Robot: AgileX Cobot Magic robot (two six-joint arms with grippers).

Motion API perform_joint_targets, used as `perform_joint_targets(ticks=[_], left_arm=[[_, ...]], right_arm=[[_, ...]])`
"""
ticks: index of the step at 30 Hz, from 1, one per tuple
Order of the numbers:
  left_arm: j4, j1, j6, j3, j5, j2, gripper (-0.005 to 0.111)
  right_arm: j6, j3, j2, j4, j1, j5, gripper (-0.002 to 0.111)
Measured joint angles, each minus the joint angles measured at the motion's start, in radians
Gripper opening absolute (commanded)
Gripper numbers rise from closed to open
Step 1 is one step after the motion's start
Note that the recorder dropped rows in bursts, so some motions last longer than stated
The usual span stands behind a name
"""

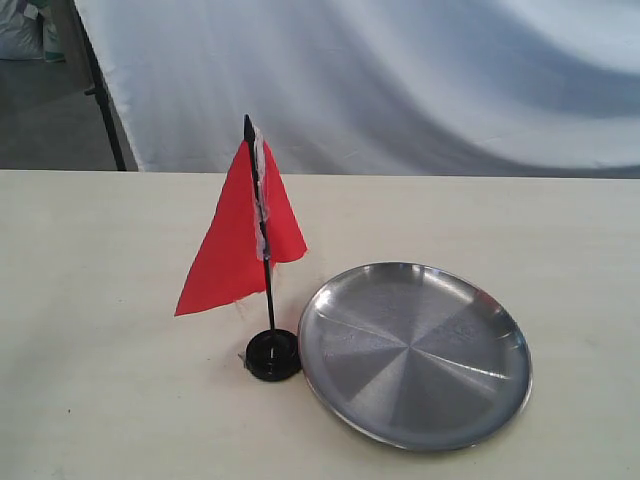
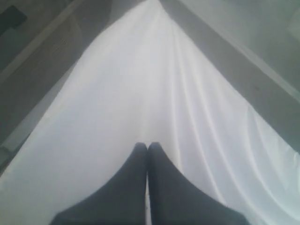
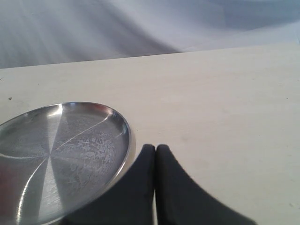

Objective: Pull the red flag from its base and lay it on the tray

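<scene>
The red flag (image 1: 235, 245) stands upright on its thin black pole, which is set in the small round black base (image 1: 273, 355) on the pale table. Just right of the base lies the round steel tray (image 1: 415, 355), with nothing in it. Neither gripper shows in the exterior view. In the left wrist view my left gripper (image 2: 148, 146) is shut and holds nothing, with white cloth beyond it. My right gripper (image 3: 155, 148) is shut and holds nothing, well above the table; the flag and base are out of that view.
A white cloth backdrop (image 1: 400, 80) hangs behind the table's far edge, with a dark stand leg (image 1: 105, 110) at the back left. Bare table top (image 1: 90, 300) spreads left of the flag and right of the tray (image 3: 225, 108).
</scene>
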Motion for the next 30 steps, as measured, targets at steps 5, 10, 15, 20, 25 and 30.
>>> perform_joint_targets(ticks=[5,10,15,20,25,30], left_arm=[[0.048,0.0,-0.021,-0.044,0.066,0.011,0.0],[0.308,0.003,-0.163,-0.267,0.069,0.209,0.0],[1.044,0.004,-0.736,-0.535,-0.058,0.518,0.0],[1.573,0.004,-1.19,-0.741,-0.366,0.835,0.0],[1.794,-0.006,-1.323,-0.748,-0.448,1.053,0.0],[1.83,-0.101,-1.302,-0.688,-0.346,1.168,0.0]], right_arm=[[0.0,0.0,0.0,0.0,0.0,0.0,0.0],[0.0,0.0,0.0,0.0,0.0,0.0,0.0],[0.0,0.0,0.0,0.0,0.0,0.0,0.0],[0.0,0.0,0.0,0.0,0.0,0.0,0.0],[0.0,0.0,0.0,0.0,0.0,0.0,0.0],[0.0,0.0,0.0,0.0,0.0,0.0,0.0]])
